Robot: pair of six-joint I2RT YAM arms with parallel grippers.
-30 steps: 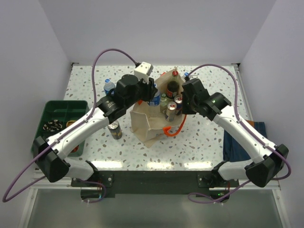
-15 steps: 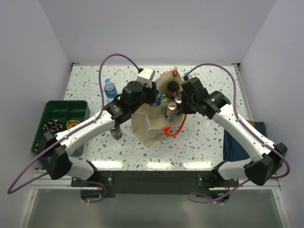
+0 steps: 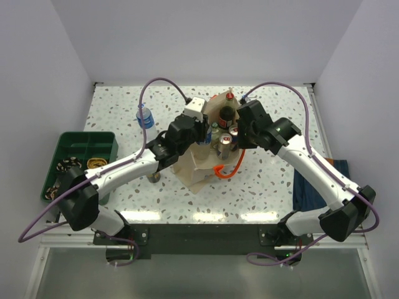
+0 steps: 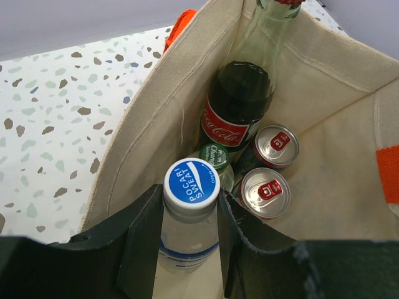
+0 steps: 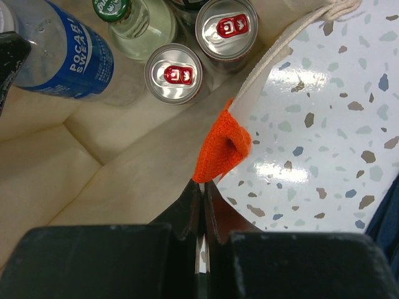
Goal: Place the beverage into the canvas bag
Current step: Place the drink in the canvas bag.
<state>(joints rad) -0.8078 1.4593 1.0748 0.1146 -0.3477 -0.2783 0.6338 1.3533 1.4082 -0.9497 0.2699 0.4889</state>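
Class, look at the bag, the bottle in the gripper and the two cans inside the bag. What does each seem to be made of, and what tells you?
The canvas bag looks like woven cloth: matte beige, with stitched seams and soft folds. The Pocari Sweat bottle is probably clear plastic with a glossy white cap with a blue top. The cans look like metal, likely aluminium: shiny tops, red pull tabs.

Matt woven canvas bag (image 4: 156, 124), shiny metal cans (image 4: 267, 192), glossy speckled table (image 5: 324, 124).

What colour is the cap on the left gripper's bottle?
The cap is white, with white lettering on a blue top; clearest in left wrist view.
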